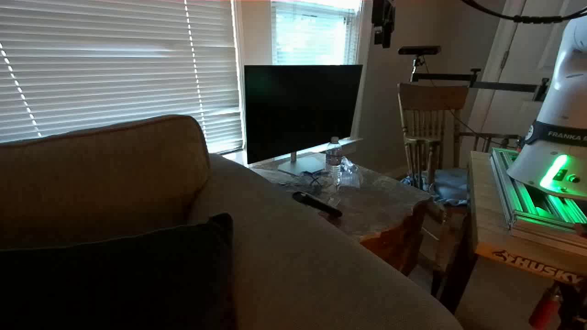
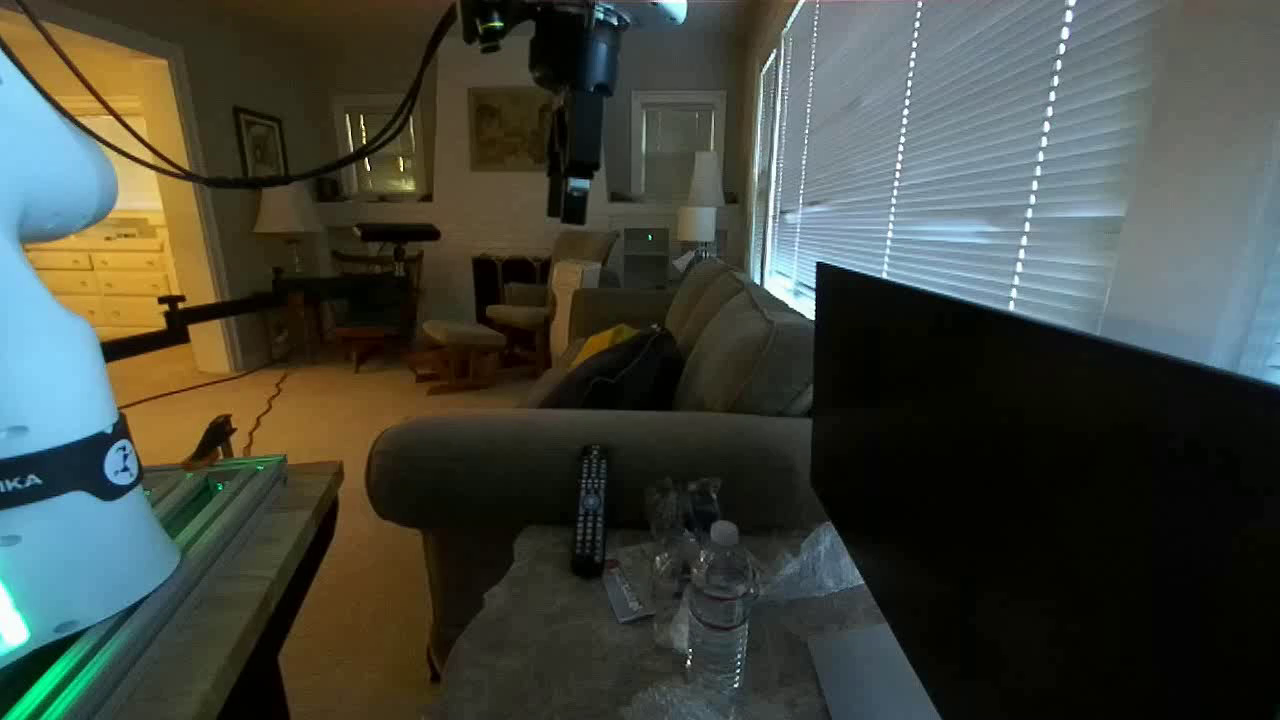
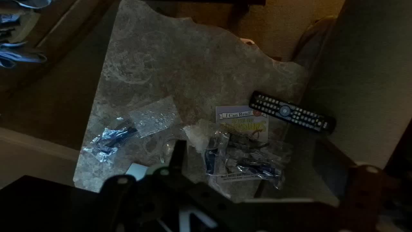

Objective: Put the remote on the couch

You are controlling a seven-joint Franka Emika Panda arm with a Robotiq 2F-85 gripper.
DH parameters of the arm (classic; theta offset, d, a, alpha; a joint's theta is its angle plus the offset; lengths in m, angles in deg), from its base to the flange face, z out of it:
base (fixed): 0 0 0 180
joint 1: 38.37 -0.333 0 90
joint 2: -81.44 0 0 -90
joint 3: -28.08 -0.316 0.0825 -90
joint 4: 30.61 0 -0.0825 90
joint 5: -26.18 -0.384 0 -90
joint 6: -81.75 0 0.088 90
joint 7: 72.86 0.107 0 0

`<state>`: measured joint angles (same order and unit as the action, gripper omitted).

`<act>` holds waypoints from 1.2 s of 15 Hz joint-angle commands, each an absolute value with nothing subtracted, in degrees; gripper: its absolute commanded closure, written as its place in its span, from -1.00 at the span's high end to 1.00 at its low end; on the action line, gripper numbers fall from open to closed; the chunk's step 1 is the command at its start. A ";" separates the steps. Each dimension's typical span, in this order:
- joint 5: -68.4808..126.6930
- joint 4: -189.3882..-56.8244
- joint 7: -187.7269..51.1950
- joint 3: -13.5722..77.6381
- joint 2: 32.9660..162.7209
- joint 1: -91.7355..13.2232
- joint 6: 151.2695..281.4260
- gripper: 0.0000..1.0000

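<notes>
The remote (image 3: 292, 112), a slim black bar with rows of buttons, lies at the edge of the small table. It shows in both exterior views (image 1: 317, 204) (image 2: 590, 512). One end is over the table; the other overlaps the arm of the beige couch (image 2: 470, 465). It looks slanted against that arm, but exact contact is hard to tell. The couch also shows in an exterior view (image 1: 284, 256) and at the wrist view's right (image 3: 363, 80). My gripper (image 3: 251, 153) is open and empty, with fingers wide apart. It hangs high above the table and remote in an exterior view (image 2: 572, 205).
The stone-patterned table (image 3: 193, 71) holds a booklet (image 3: 244, 117), plastic bags (image 3: 251, 158) and a water bottle (image 2: 718, 610). A large black screen (image 2: 1020, 480) stands beside them. A dark cushion (image 1: 119, 279) sits on the couch. A wooden chair (image 1: 431, 114) stands behind.
</notes>
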<state>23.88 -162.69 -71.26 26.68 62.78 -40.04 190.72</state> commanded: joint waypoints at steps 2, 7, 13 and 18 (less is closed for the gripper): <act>23.86 -162.59 -71.30 26.61 62.79 -39.95 190.60 1.00; 23.86 -162.59 -71.30 26.61 62.79 -39.95 190.60 1.00; 23.79 -165.34 -83.99 26.72 65.30 -42.62 198.27 1.00; 22.09 -167.58 -98.67 27.39 68.69 -45.28 205.01 1.00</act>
<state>23.87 -166.72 -90.57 26.63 66.68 -43.57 201.74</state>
